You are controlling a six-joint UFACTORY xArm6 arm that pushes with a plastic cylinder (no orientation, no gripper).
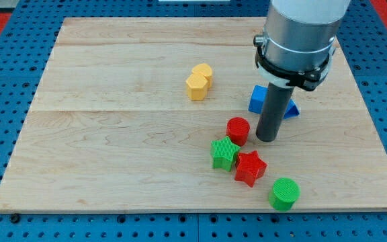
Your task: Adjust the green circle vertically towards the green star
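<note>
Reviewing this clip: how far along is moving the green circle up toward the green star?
Nothing looks done yet: the green circle sits near the board's bottom edge, below and right of the green star, with the red star between them. In hand: my tip is beside the red circle, well above the green circle, not touching it. Left: getting below the circle and pushing upward.

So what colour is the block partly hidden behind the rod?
Blue, in the camera view, behind my tip.
</note>
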